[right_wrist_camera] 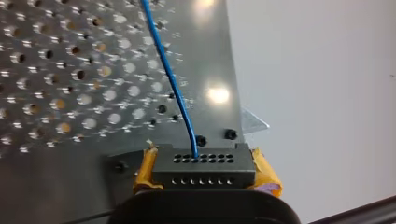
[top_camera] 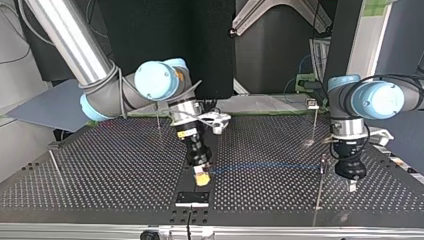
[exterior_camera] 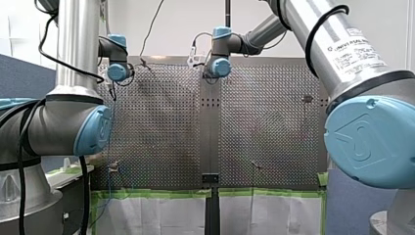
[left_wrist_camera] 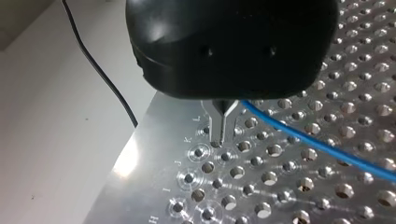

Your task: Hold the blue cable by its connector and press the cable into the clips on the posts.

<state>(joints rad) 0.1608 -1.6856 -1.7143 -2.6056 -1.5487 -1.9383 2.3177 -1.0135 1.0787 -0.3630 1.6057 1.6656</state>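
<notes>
Blue cable (right_wrist_camera: 169, 77) runs from its connector (right_wrist_camera: 203, 170), clamped between the yellow pads (right_wrist_camera: 145, 170) of my right gripper (top_camera: 201, 175), low across the perforated table (top_camera: 125, 165) to my left gripper (left_wrist_camera: 218, 126). The left gripper's metal fingers are drawn nearly together beside the cable, and whether they pinch it cannot be told. The connector hold appears done, but no clip on the posts (top_camera: 314, 125) visibly carries cable, so the pressing-in seems wholly left.

I see the perforated metal bench (top_camera: 100, 165) filling the lower half of the top view. Thin posts (top_camera: 314, 125) stand on it at left, centre and right. A black plate (top_camera: 192, 198) sits at bottom centre. A blue cable (top_camera: 265, 166) runs low across mid-frame, right of centre.
</notes>
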